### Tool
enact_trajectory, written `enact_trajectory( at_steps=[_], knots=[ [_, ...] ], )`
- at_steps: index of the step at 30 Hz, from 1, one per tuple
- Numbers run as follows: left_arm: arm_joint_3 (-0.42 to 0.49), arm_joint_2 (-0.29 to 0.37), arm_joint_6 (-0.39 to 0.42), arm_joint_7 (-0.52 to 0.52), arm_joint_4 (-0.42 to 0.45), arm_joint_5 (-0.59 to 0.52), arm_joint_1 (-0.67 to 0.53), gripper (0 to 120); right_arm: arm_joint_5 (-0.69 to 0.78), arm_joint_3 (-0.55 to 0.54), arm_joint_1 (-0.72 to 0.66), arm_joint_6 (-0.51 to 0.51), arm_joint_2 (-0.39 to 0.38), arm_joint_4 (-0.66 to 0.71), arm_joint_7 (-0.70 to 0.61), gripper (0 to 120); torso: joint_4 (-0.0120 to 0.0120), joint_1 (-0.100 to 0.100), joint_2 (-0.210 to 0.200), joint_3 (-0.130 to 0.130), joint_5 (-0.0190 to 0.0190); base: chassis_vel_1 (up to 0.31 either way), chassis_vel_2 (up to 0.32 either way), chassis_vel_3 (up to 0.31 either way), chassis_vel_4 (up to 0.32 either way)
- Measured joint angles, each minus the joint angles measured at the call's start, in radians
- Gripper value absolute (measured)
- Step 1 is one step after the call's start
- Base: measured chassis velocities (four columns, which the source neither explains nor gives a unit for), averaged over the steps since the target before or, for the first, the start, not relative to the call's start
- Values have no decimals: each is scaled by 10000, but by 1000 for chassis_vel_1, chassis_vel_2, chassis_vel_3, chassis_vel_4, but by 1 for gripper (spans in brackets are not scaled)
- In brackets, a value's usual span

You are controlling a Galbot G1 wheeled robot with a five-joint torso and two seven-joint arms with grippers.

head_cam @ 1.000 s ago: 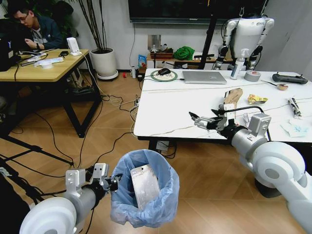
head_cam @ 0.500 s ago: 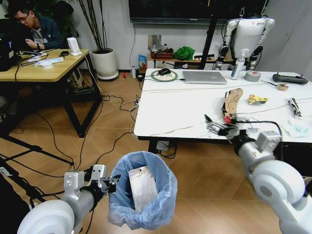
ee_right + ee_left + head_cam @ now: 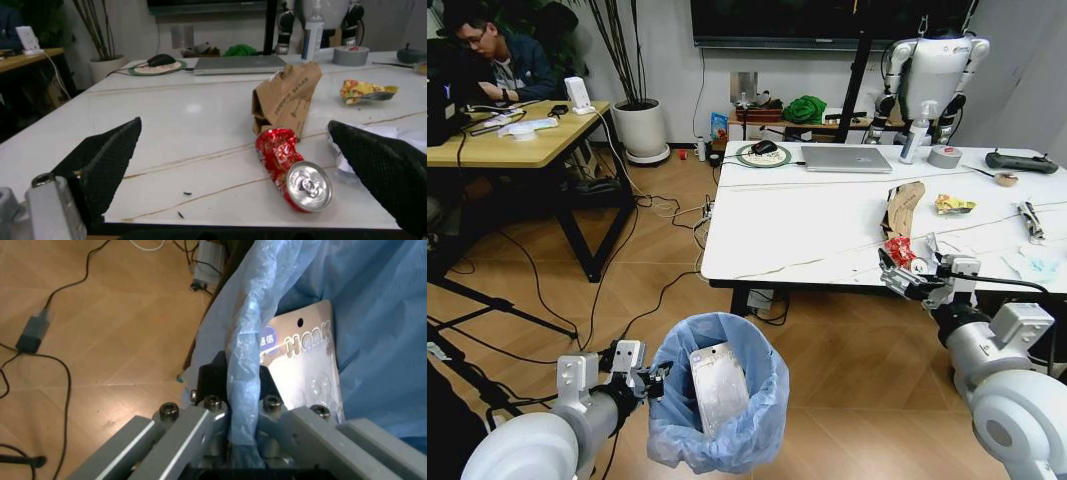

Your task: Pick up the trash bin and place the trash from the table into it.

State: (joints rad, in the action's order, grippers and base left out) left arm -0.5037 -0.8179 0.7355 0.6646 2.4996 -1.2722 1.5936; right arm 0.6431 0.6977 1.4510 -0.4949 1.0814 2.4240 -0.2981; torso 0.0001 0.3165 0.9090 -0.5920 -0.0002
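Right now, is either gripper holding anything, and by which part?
The left gripper holds the trash bin by its bag-covered rim, pinched between its fingers. The right gripper is open at the table edge, facing a crushed red can, holding nothing.

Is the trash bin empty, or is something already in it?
Not empty. The trash bin, held at its rim by the left gripper, contains a flat clear plastic package.

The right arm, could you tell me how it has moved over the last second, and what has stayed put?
The right gripper swung rightward along the table's near edge and now faces the crushed red can, fingers open. The left gripper still clamps the trash bin's bag rim; the litter hasn't moved.
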Motion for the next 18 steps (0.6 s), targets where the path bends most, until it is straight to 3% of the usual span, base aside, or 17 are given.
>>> enact_trajectory(
  at_steps=[6,13,16,18],
  knots=[
    [49,-19,0,-2,4,44,53,0,-81,170,213,-1,60,185,81,100,-1,0,0,0,3,-125,-133,130,131],
    [44,-33,0,-7,11,56,89,0,-91,254,280,-11,22,262,96,100,-1,3,0,-1,11,-224,-207,210,213],
    [38,-46,0,-8,11,71,118,0,-85,271,302,-13,12,303,99,100,0,2,0,-1,-5,-232,-215,250,235],
    [16,-54,0,-9,12,94,139,0,-86,267,319,-20,30,321,101,100,0,0,1,0,9,-211,-218,213,220]
  ],
)
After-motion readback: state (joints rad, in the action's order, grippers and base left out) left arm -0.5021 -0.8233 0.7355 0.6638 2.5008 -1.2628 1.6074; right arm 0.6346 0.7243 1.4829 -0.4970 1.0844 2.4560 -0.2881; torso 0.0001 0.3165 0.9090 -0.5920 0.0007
